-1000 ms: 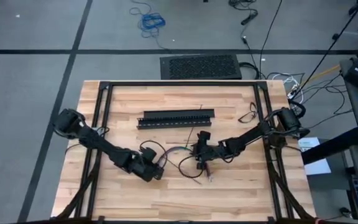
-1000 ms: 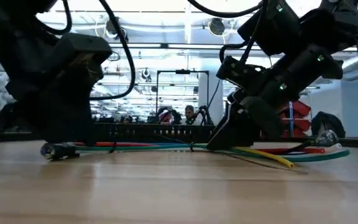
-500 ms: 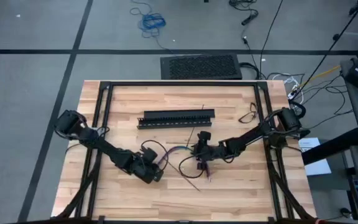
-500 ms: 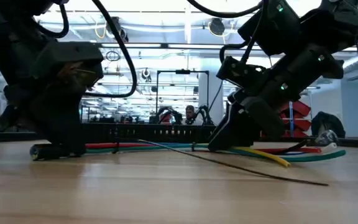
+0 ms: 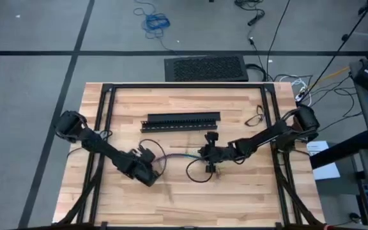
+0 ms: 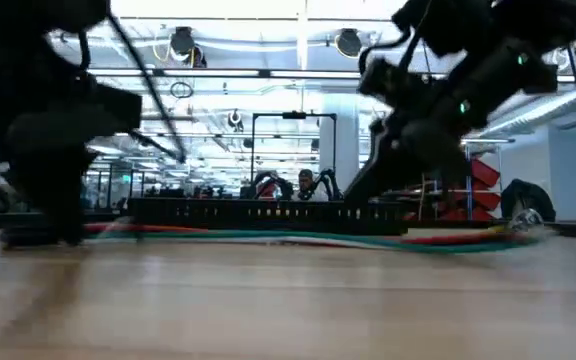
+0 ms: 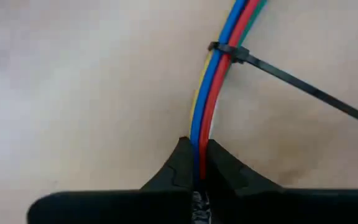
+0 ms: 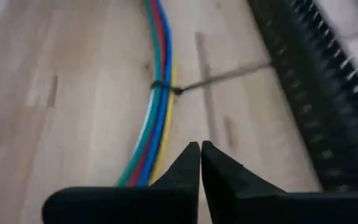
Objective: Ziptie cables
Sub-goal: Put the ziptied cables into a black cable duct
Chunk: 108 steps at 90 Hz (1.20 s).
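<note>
Left claw (image 7: 196, 163): clamped on cables (image 7: 213, 87) | right claw (image 8: 200, 163): closed, holding nothing, beside cables | zip ties (image 7: 291, 78): wrapped around cables | tabletop (image 5: 171, 198)

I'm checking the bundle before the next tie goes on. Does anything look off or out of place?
Nothing damaged or spilled. Two zip ties already cinch the cables, but their long tails stick out sideways, untrimmed. The left gripper is shut on the cables; the right gripper is shut beside them, holding nothing visible.
</note>
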Each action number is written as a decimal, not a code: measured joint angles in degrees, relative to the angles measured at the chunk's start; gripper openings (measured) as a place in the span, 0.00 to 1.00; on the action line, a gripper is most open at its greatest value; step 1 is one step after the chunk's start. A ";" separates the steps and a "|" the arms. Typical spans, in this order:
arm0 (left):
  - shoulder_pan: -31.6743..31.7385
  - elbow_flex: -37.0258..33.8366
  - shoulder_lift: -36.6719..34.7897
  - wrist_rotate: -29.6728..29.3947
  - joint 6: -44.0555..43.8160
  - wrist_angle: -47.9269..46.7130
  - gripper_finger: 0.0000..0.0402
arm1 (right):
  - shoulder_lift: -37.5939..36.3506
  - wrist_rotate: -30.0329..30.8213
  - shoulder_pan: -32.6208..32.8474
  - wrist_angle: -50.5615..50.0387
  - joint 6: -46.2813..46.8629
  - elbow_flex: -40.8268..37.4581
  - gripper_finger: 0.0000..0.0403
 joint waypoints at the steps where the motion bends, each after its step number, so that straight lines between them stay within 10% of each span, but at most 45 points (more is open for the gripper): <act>1: 0.02 0.10 -0.20 -0.21 -0.04 -1.32 0.04 | -0.53 -0.01 0.06 -0.05 -0.18 0.00 0.02; 23: -0.07 1.22 -1.87 -1.33 1.10 -4.09 0.04 | -8.35 -12.01 0.79 -0.45 5.66 0.02 0.20; 60: -0.71 3.75 -1.97 -2.37 2.92 -0.82 0.04 | 9.67 -7.90 -0.30 4.15 23.67 6.15 0.62; 92: -2.29 11.39 -2.05 -7.10 8.75 -3.75 0.03 | 20.39 -4.61 -3.71 -12.59 27.22 18.53 0.61; 108: -3.86 16.57 -2.08 -10.67 8.35 -12.16 0.03 | 20.71 -3.30 -4.10 -14.74 28.55 18.15 0.43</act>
